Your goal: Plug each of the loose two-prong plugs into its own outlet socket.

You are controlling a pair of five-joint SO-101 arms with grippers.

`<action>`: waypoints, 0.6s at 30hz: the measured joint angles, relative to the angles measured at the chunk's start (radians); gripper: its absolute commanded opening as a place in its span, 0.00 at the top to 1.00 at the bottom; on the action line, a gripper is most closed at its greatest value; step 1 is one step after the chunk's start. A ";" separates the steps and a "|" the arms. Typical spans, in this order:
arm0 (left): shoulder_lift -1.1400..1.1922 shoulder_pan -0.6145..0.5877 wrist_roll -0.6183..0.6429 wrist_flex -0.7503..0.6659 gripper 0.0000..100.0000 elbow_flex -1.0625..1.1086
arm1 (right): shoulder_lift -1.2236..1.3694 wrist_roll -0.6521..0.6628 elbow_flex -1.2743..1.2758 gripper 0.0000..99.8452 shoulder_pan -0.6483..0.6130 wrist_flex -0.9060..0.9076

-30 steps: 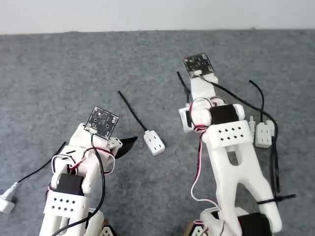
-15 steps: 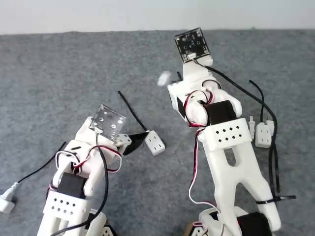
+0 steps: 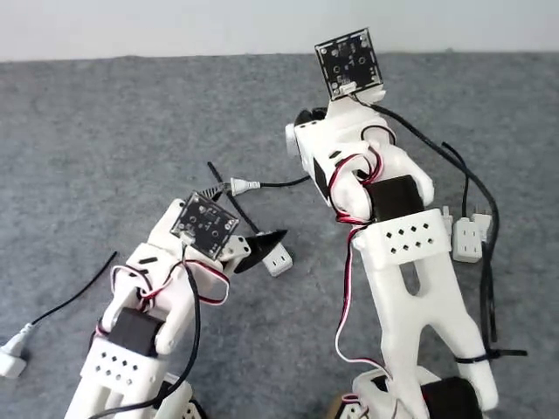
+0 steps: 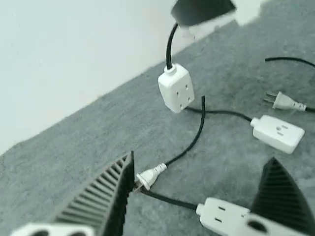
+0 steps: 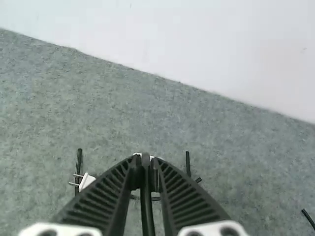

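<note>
Since the earlier frames our left gripper, jaws wide apart, has advanced to the nearest socket, and a loose plug now lies exposed just beyond it on the carpet. Our right gripper is clamped on the black cord of a second socket, which hangs clear. We would grip the plug by its body, prongs free; crossing cords crowd the middle, and another corded white piece lies outside the left arm.

A grey, speckled carpet covers the whole working surface, flat and evenly lit. Along its far edge rises a plain, pale wall in soft, diffuse light.
</note>
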 measured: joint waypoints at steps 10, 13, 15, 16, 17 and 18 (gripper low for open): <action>0.000 -0.038 0.000 -0.071 0.61 0.095 | 0.000 0.000 0.000 0.99 0.106 0.141; 0.000 -0.049 0.000 -0.071 0.61 0.098 | 0.000 0.000 0.000 0.99 0.227 0.172; 0.000 -0.051 0.000 -0.071 0.61 0.100 | -0.012 0.000 0.023 0.99 0.305 0.172; 0.000 -0.051 0.000 -0.071 0.61 0.100 | -0.020 0.000 0.038 0.99 0.334 0.173; 0.000 -0.051 0.000 -0.071 0.61 0.100 | -0.029 0.000 0.060 0.99 0.354 0.178; 0.000 -0.051 0.000 -0.071 0.61 0.100 | -0.038 0.000 0.083 0.99 0.365 0.178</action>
